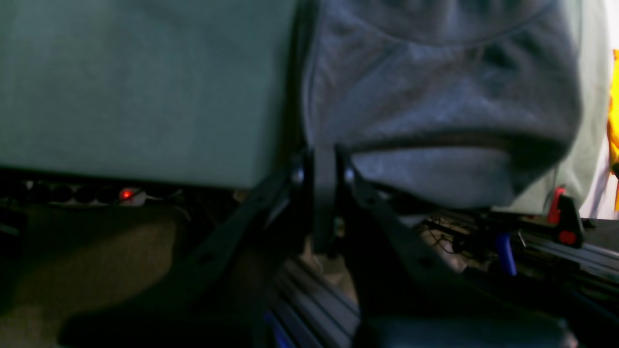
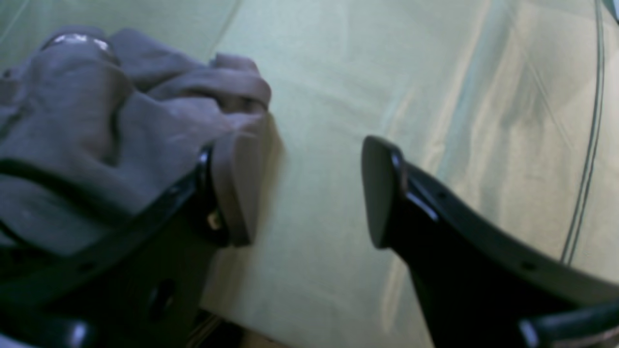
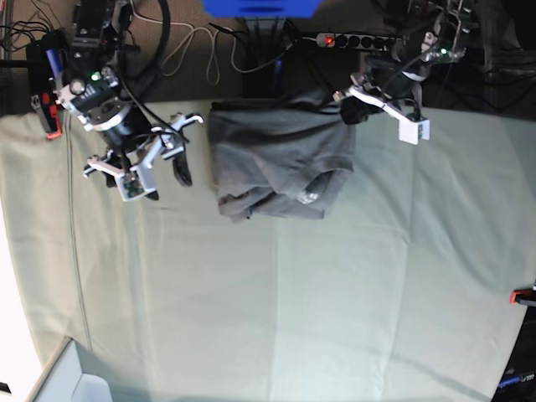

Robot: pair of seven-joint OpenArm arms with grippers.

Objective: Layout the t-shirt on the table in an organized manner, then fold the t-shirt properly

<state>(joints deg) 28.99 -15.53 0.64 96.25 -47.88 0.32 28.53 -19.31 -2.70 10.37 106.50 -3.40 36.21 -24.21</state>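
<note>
Clamped green table [image 3: 276, 301] bears t-shirt [image 3: 276, 159]; power strip [image 3: 352, 39] behind.

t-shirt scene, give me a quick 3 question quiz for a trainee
1. True or false: the t-shirt lies flat and fully spread on the table.
2. Which claw is shut on the shirt's fabric? A) left claw B) right claw
3. Fill in: in the base view, the open claw sits beside the shirt, toward the image's ____ side.

Key
1. False, it is bunched near the far edge.
2. A, the left claw pinches the fabric.
3. Left, with its jaws apart and nothing between them.
</note>
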